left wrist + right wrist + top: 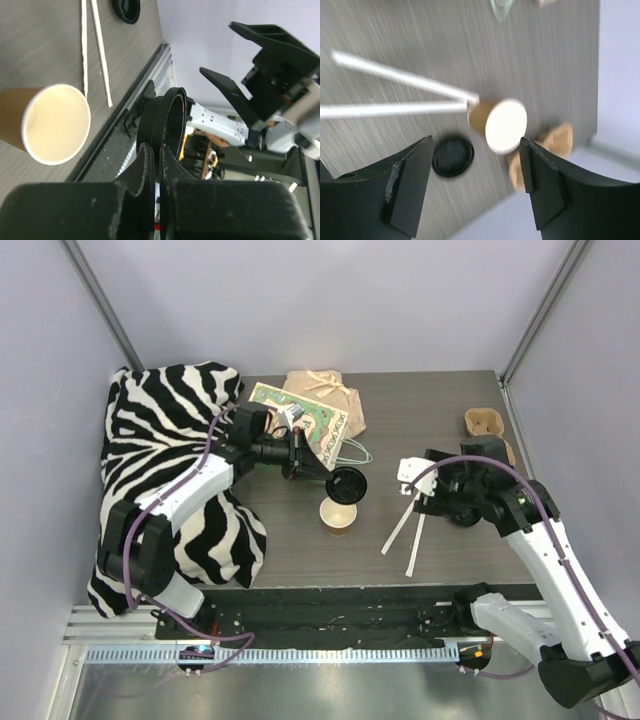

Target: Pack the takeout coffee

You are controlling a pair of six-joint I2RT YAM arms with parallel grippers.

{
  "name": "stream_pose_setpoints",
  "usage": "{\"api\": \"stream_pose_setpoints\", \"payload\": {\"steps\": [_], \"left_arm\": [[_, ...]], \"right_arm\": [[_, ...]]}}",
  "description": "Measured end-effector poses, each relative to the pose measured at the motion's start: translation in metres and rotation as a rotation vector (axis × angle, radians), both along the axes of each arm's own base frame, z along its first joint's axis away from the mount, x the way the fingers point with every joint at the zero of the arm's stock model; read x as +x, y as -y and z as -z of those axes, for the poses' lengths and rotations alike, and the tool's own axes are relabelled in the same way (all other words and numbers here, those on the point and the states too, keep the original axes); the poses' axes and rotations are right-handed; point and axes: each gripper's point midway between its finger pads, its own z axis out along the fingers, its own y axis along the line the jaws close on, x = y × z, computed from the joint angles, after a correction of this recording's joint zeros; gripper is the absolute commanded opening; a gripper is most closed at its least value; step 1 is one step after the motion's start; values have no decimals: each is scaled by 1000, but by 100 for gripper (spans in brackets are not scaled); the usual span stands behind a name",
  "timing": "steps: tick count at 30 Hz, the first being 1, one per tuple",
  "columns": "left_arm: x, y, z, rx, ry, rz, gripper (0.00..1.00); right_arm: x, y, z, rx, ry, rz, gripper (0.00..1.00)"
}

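Note:
No cup with a lid on it shows in any view. An open kraft-brown cup with a pale inside stands mid-table and also shows in the left wrist view. My left gripper is shut on a black lid, held on edge just above and behind that cup; the lid sits between my fingers. My right gripper is open and points down over a second brown cup with a pale top, blurred. In the top view my right gripper hides this cup. A loose black lid lies beside it.
Two white stirrers lie between the cups. A tan pulp cup carrier sits at the back right. A green printed bag and a tan cloth bag lie at the back. A zebra cloth covers the left side.

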Motion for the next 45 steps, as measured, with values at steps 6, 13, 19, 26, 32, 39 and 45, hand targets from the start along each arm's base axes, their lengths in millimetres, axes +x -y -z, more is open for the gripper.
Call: {"api": "stream_pose_setpoints", "payload": {"steps": [6,13,19,26,32,39,45], "left_arm": [[-15,-1,3,-29,-84,47,0],[-23,-2,-2,-51,-110,68,0],[-28,-3,1,-50,-136,67,0],[-29,-4,4,-48,-153,63,0],[-29,-4,5,-51,-171,55,38],[-22,-14,2,-38,-131,35,73],[26,-70,-32,-59,32,-195,75]], "right_arm": [[-16,-102,-38,161,33,-271,80],[-71,-166,-33,86,82,-557,70],[-67,-173,-19,-10,150,-572,52],[-56,-174,0,-113,219,-565,19],[-52,-176,-3,-123,249,-557,1],[-46,-179,-17,12,176,-437,1],[-8,-160,-58,380,-28,-123,1]]}}
